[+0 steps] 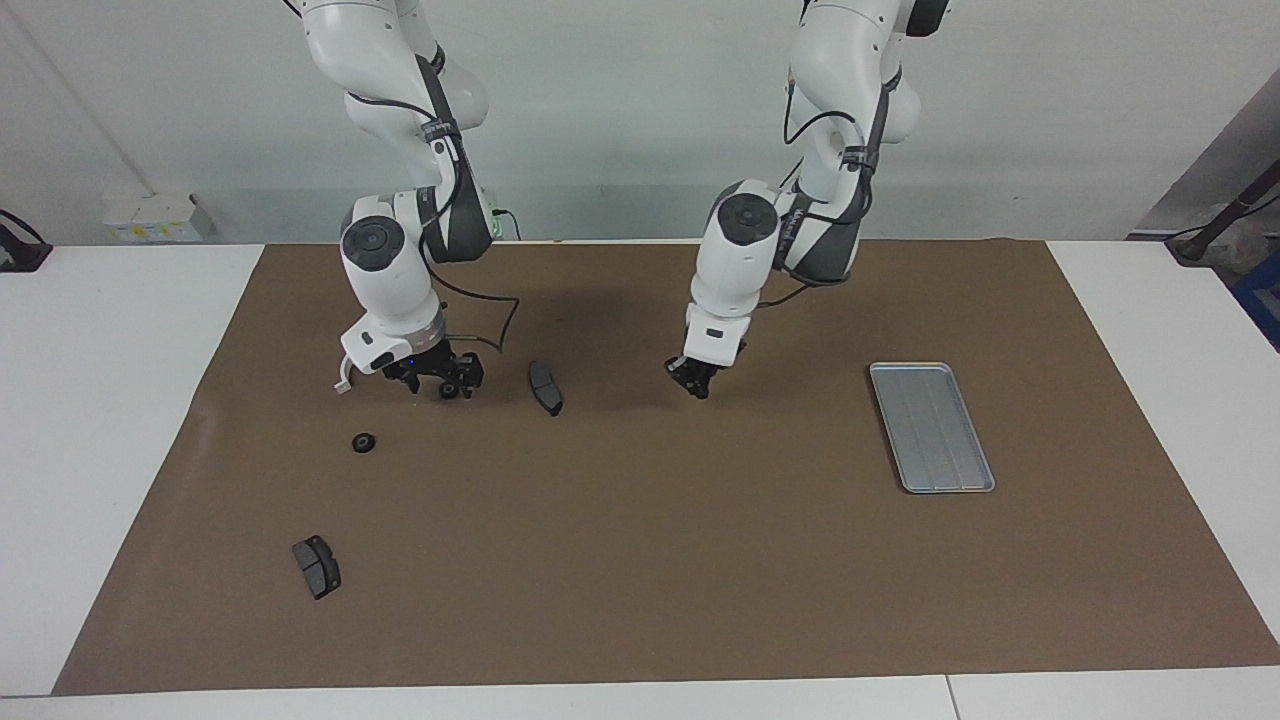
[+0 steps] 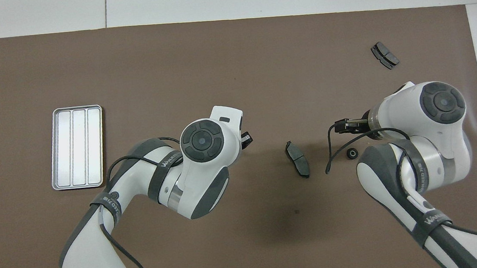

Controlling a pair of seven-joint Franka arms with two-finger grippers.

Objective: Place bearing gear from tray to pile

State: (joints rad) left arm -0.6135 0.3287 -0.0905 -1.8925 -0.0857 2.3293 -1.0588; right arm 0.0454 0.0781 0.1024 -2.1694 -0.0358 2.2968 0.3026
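Small black round bearing gear (image 1: 364, 442) lies on brown mat (image 1: 640, 560) among pile parts, near dark grey curved brake pad (image 1: 545, 387) and well apart from ridged silver-grey metal tray (image 1: 932, 428); placement looks done. Right gripper (image 1: 445, 385) hovers over mat near gear, jaws spread, apparently a release posture. Left gripper (image 1: 696, 386) hangs over mid-mat, fingertips closed on a small black part, waiting.

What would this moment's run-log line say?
right pincer: open, above gear beside brake pad | left pincer: shut on small black part, above mat
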